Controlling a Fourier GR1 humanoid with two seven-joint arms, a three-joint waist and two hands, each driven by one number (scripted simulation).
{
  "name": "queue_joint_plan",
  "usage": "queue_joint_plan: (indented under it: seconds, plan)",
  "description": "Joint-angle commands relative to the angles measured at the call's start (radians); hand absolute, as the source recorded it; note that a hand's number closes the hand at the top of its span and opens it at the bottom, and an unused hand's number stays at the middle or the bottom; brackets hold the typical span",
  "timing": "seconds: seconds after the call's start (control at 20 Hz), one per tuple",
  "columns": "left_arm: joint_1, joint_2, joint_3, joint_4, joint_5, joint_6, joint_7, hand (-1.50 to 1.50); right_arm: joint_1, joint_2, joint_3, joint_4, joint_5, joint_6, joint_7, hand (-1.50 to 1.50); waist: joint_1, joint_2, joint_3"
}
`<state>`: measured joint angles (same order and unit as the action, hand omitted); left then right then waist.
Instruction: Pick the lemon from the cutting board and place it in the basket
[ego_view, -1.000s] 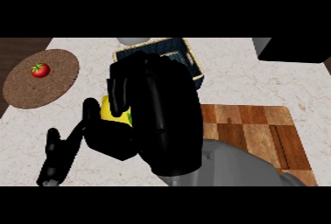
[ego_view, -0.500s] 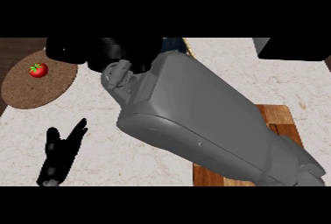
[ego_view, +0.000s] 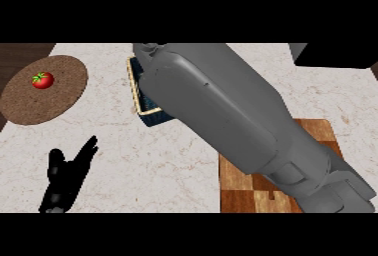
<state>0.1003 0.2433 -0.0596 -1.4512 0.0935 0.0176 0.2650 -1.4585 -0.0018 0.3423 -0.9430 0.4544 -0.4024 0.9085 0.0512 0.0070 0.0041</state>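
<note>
Now the right forearm (ego_view: 244, 125) stretches up across the view and covers most of the basket (ego_view: 140, 107), so the right hand is out of sight and its grip cannot be told; the lemon shows nowhere, not on the board (ego_view: 236, 185) and not in the visible strip of basket. Likely near the drop or just at it, but whether the lemon is already in is hidden, so release and pulling the arm away may be left. Left hand (ego_view: 65, 175) rests on the desk (ego_view: 148, 160) low left, fingers straight and holding nothing; a tomato (ego_view: 42, 80) sits on the round mat (ego_view: 44, 90).
</note>
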Motion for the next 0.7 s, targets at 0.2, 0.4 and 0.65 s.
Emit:
queue_joint_plan:
  seconds: [0.2, 0.4, 0.65]
  plan:
    - [0.005, 0.001, 0.021, 0.058, 0.011, -0.02, 0.0, 0.0, 0.097, 0.002, -0.017, 0.138, -0.193, -0.183, -0.22, 1.5, 0.0, 0.007, -0.006]
    - [0.008, 0.007, 0.023, 0.041, 0.001, -0.025, 0.018, 0.0, 0.047, 0.002, 0.004, 0.192, -0.276, -0.205, -0.268, 1.5, -0.004, 0.002, -0.005]
    - [0.03, -0.034, 0.002, 0.058, -0.019, 0.001, -0.013, 0.0, 0.031, -0.002, 0.034, 0.392, -0.115, -0.239, -0.197, 1.5, -0.027, 0.0, -0.007]
